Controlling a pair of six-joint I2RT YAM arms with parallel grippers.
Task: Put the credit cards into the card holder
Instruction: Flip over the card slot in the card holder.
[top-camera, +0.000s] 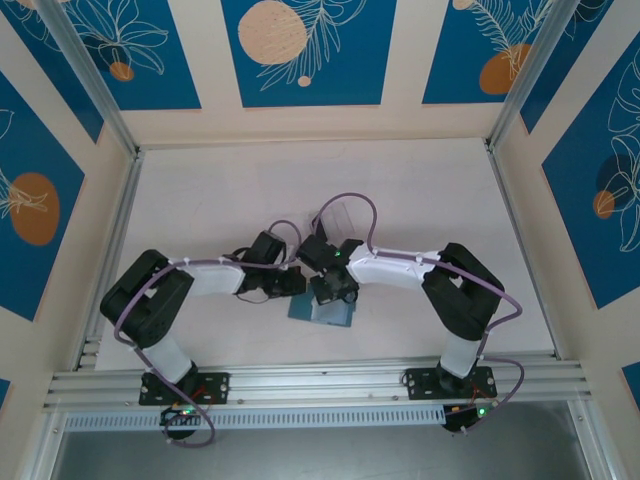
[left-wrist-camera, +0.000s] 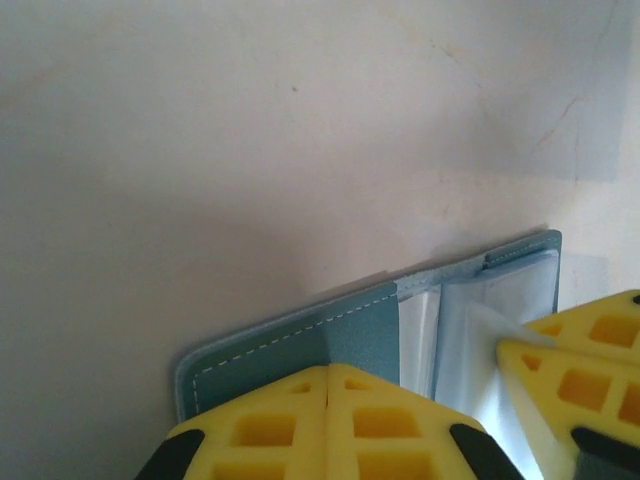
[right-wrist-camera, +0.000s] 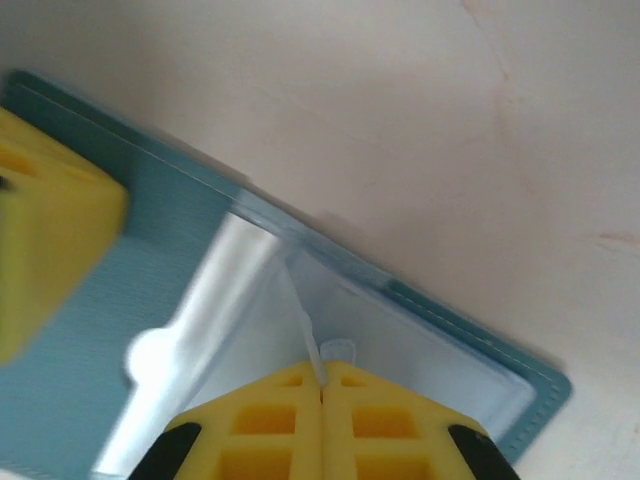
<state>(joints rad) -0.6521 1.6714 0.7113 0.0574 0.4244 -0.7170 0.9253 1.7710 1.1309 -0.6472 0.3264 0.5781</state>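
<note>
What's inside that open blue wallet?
Clear plastic pockets line the card holder. The left gripper and right gripper cover part of it; any card there is hidden.

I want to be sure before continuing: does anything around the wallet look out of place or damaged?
Nothing looks spilled or damaged. One oddity: on the open card holder, a clear pocket sheet stands up from its page, pinched in the shut right gripper. The shut left gripper sits on the teal cover.
</note>
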